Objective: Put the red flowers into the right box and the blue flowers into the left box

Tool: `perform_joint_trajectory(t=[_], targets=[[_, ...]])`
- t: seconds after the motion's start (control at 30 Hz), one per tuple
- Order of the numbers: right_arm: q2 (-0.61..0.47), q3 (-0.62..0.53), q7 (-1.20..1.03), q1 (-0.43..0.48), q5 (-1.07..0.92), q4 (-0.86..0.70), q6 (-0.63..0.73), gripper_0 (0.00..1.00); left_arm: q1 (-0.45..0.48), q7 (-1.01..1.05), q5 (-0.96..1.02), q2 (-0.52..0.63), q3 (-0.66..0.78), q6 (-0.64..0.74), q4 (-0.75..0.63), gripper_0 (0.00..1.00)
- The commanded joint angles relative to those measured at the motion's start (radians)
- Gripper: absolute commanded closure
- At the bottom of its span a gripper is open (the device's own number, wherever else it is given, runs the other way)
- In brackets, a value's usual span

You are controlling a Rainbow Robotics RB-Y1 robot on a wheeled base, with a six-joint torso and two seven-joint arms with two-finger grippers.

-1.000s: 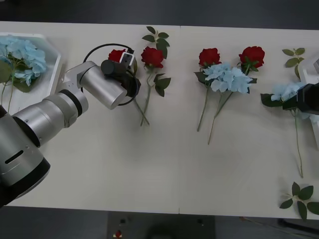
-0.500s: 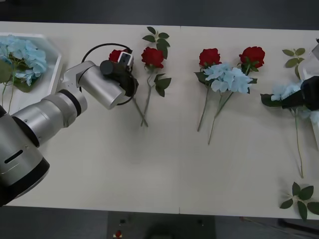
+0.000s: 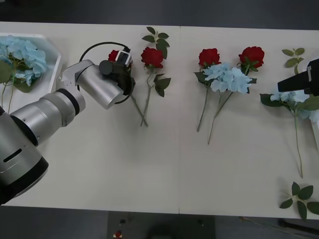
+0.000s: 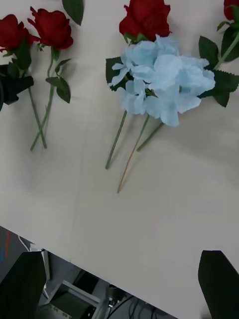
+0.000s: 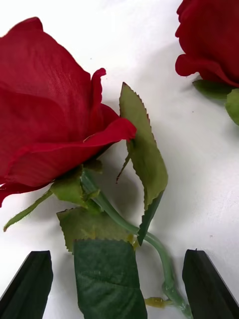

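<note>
The left gripper (image 5: pixel 119 284), fingers wide, straddles the stem of the leftmost red rose (image 5: pixel 50 124), its head half hidden at the table's 11 o'clock. The right gripper (image 4: pixel 119 286), also wide, is cut off at 3 o'clock.

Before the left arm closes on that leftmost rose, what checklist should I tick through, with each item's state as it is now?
1. Left hand open: ok, fingers apart.
2. Leftmost red rose stem between the fingers: ok.
3. Leaf in the closing path: not ok, may get pinched.
4. Neighbouring rose apart from the left hand: ok.
5. Right hand open, holding nothing: ok.
6. Right box free to receive: cannot tell.
</note>
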Motion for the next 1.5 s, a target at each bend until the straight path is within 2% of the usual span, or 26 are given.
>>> perform_joint_trajectory(t=[0.03,0.43,0.57,0.73,1.17,1.3,1.5], targets=[[-0.033,0.034,0.014,-0.008,-0.006,-0.002,-0.020,0.10,0.014,0.019,-0.045,-0.027,-0.020,0.011,0.049,0.25],[-0.033,0.105,0.004,-0.019,-0.062,-0.002,-0.127,0.11,0.014,0.047,-0.108,-0.059,-0.021,-0.024,0.081,0.25],[-0.033,0.132,0.003,-0.050,-0.065,-0.002,-0.130,0.10,0.011,0.050,-0.159,-0.059,0.042,-0.026,0.089,0.25],[-0.033,0.186,0.007,-0.096,-0.065,0.019,-0.148,0.11,0.008,0.059,-0.164,-0.063,0.046,-0.026,0.089,0.25],[-0.012,0.323,0.009,-0.223,-0.042,0.114,-0.187,0.11,0.028,0.068,-0.024,-0.063,0.046,-0.026,0.090,0.25],[-0.006,0.329,0.009,-0.232,-0.042,0.125,-0.187,0.10,0.033,0.073,-0.018,-0.063,0.046,-0.038,0.090,0.25],[-0.004,0.329,0.011,-0.237,-0.041,0.128,-0.188,0.10,0.048,0.085,0.106,-0.063,0.046,-0.095,0.090,0.26]])
